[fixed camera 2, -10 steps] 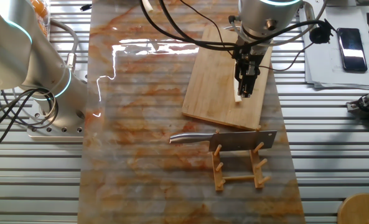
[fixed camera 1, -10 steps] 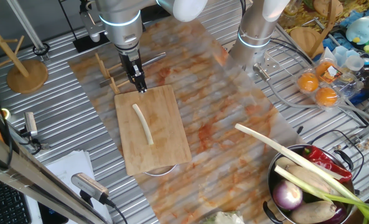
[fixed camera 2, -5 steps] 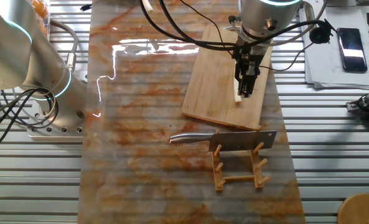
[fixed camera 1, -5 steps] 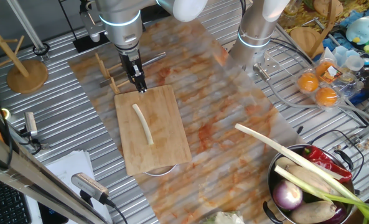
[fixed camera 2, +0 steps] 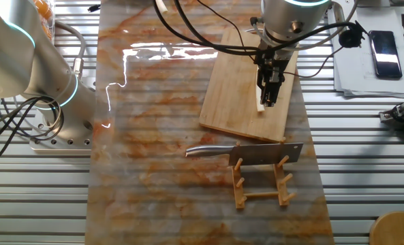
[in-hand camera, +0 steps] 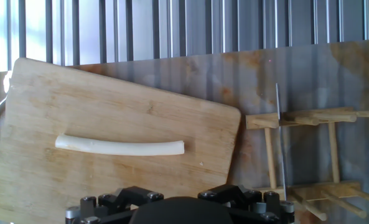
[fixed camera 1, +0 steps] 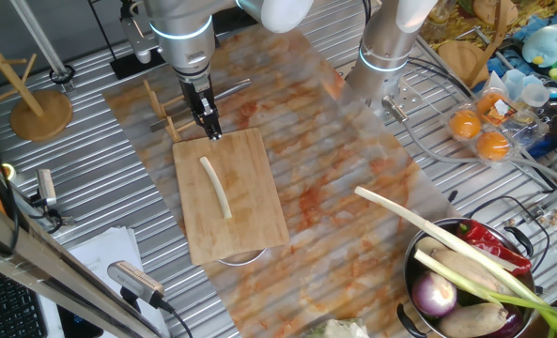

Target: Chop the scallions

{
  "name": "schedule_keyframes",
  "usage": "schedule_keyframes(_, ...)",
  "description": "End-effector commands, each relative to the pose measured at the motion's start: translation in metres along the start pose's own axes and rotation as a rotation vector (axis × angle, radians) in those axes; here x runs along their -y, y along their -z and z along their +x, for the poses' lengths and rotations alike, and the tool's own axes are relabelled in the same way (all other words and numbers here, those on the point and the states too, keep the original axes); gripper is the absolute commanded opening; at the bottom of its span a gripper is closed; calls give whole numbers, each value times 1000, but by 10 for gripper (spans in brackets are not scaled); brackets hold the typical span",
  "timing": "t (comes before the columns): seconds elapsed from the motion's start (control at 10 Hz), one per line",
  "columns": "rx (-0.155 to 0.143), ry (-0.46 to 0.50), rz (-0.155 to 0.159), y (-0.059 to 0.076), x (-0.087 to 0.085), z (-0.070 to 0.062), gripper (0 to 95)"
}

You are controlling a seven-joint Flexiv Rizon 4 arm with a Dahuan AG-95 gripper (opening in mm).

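Hand view: the scallion (in-hand camera: 119,146) lies whole and uncut on the board (in-hand camera: 60,93), lengthwise across it, ahead of the fingers and well apart from them. It is a single pale, slightly curved stalk; no chunks are present.

One fixed view: the gripper (fixed camera 1: 211,129) hangs over the board edge nearest the rack (fixed camera 1: 162,111), with the scallion (fixed camera 1: 215,187) beyond the fingertips toward the board's middle. The fingers are wide open and hold nothing.

The other fixed view: the knife (fixed camera 2: 246,153) rests across the rack (fixed camera 2: 261,182), blade upright on the pegs, handle pointing away from the rack. It sits on the near side of the fingers, just past the board (fixed camera 2: 234,102) edge. The gripper (fixed camera 2: 269,97) is above the board and partly hides the scallion.

Step in hand, as a judgement: the stalk is placed for cutting and the tool is not yet taken; chopping has not begun.

Next move, as a judgement:
1. Travel from the board to the rack
2. Bring the open fingers over the knife handle
3. Close firmly on the handle, keeping the blade aligned
4. Lift clear of the pegs without dragging the rack

Writing: no brand, label or legible text can be made out on the knife, board, rack or mat (fixed camera 2: 154,170)
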State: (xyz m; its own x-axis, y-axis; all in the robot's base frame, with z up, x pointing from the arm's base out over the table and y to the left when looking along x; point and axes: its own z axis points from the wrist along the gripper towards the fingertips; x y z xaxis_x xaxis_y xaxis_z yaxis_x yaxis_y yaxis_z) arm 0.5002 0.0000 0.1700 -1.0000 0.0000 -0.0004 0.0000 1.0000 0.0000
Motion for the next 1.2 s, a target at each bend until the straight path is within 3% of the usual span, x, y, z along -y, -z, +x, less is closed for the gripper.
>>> schedule_keyframes(0.1, 5, 79, 134, -1, 0, 0, 0)
schedule_keyframes(0.7, 1, 96, 150, -12, 7, -5, 0)
schedule_keyframes(1.0, -19, 167, 165, -24, 38, -13, 0)
schedule_keyframes(1.2, -21, 176, 212, -30, 55, -20, 0)
